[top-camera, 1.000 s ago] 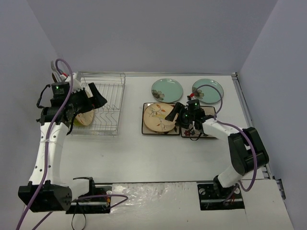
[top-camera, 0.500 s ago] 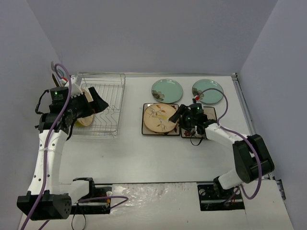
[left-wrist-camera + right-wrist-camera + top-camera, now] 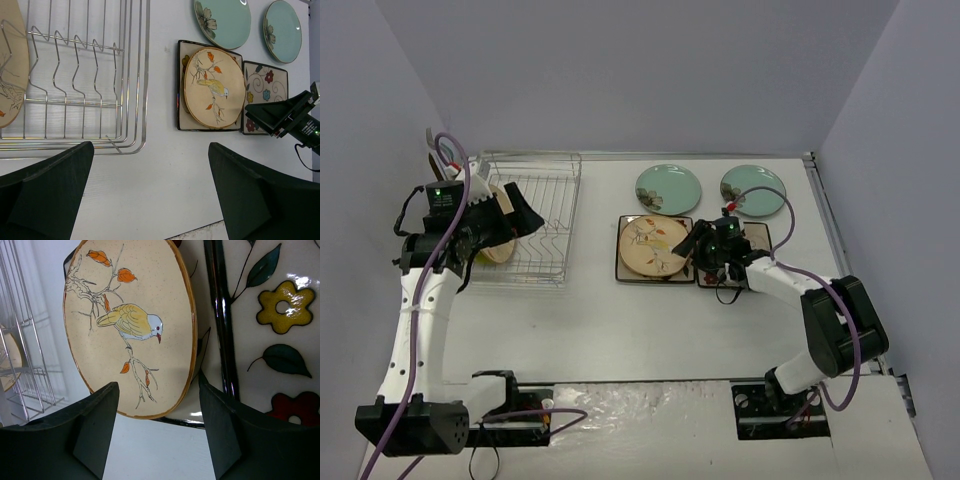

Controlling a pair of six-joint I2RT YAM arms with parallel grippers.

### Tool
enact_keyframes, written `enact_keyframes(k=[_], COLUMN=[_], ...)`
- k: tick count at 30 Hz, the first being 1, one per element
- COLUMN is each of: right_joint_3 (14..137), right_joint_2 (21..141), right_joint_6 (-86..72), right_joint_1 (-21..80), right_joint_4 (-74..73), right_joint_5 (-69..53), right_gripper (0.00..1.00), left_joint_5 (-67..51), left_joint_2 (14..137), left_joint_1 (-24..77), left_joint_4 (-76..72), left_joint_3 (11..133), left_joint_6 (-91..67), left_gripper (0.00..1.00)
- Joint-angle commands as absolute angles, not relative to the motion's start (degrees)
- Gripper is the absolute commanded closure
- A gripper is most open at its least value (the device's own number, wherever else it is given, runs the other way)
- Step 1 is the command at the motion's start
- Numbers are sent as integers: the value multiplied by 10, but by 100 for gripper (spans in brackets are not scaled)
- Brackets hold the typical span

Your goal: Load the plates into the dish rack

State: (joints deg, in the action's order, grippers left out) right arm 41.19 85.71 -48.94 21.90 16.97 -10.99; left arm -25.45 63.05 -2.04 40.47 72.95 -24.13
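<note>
While open astride the bird plate's [image 3: 130, 325] rim, the right gripper [image 3: 157, 400] holds nothing. The left gripper [image 3: 150, 150] gapes wide, empty.

- A white table [image 3: 650, 320] spanned the frame.
- A wire dish rack [image 3: 552, 240] stood on it, upper left.
- A left teal plate [image 3: 668, 187] and a right teal plate [image 3: 753, 190] lay above centre.
- A left square plate [image 3: 186, 55] and a right square plate [image 3: 265, 80] lay side by side at centre.

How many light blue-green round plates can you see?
2. One teal plate lies flat behind the cream bird plate; the other teal plate lies flat to its right. None seem hidden.
</note>
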Motion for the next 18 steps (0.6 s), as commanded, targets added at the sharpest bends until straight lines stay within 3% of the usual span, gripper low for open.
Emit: enact_keyframes(k=[1,14,18], right_joint_3=[414,388,373], right_joint_2=[883,949,969], right_joint_6=[-506,-517,-515], right_joint_1=[228,239,238], right_joint_4=[234,293,313], right_joint_5=[-119,-113,-100], right_gripper=[39,41,50], left_joint_5=[-255,-255,-252], left_joint_2=[619,607,609], left_joint_1=[-15,16,41], left_joint_4=[384,377,358], left_joint_3=[756,731,706], left_joint_6=[-242,-267,-282], left_gripper=[3,3,3])
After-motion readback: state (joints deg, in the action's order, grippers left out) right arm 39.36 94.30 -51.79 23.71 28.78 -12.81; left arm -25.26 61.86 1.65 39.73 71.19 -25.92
